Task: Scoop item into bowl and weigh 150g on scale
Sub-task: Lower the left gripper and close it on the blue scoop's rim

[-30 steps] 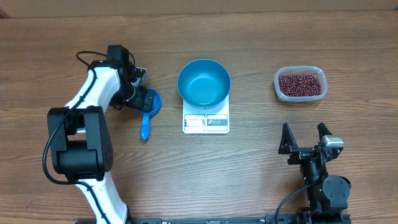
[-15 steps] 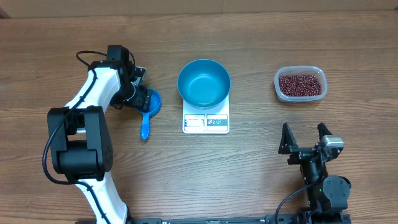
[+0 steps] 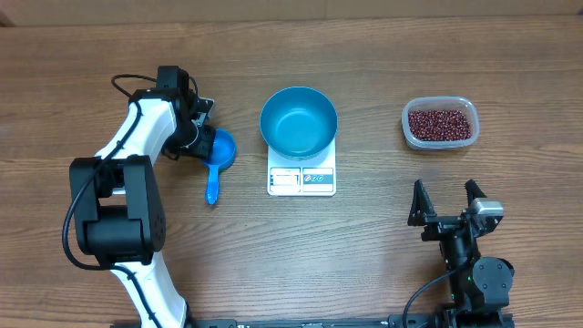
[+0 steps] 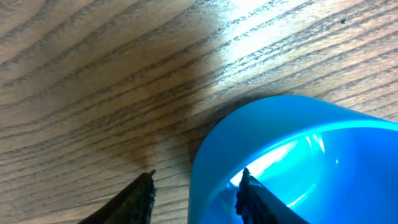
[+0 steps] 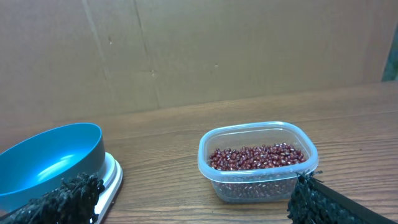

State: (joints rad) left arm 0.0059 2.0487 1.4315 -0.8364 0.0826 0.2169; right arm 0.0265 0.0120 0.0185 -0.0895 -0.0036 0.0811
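Observation:
The blue bowl [image 3: 299,121] stands empty on the white scale [image 3: 301,180] at mid table. The red-brown beans [image 3: 440,123] lie in a clear plastic tub [image 3: 465,107] at the right. A small blue scoop [image 3: 213,182] lies left of the scale. My left gripper [image 3: 208,144] is down at its cup. In the left wrist view the jaws [image 4: 198,174] straddle the scoop's [image 4: 298,155] wall, one finger inside the cup and one outside, with a gap at the outer finger. My right gripper [image 3: 444,189] rests open near the front edge, facing the beans [image 5: 258,157] and the bowl [image 5: 50,162].
The tub [image 5: 258,186] sits to the right of the scale [image 5: 112,174], with bare wood between them. A cardboard wall closes off the back of the table. The left arm's white links stretch from the front left edge up to the scoop.
The left gripper's jaws have narrowed around the scoop's cup wall. The scoop, bowl, tub and right arm have not moved.

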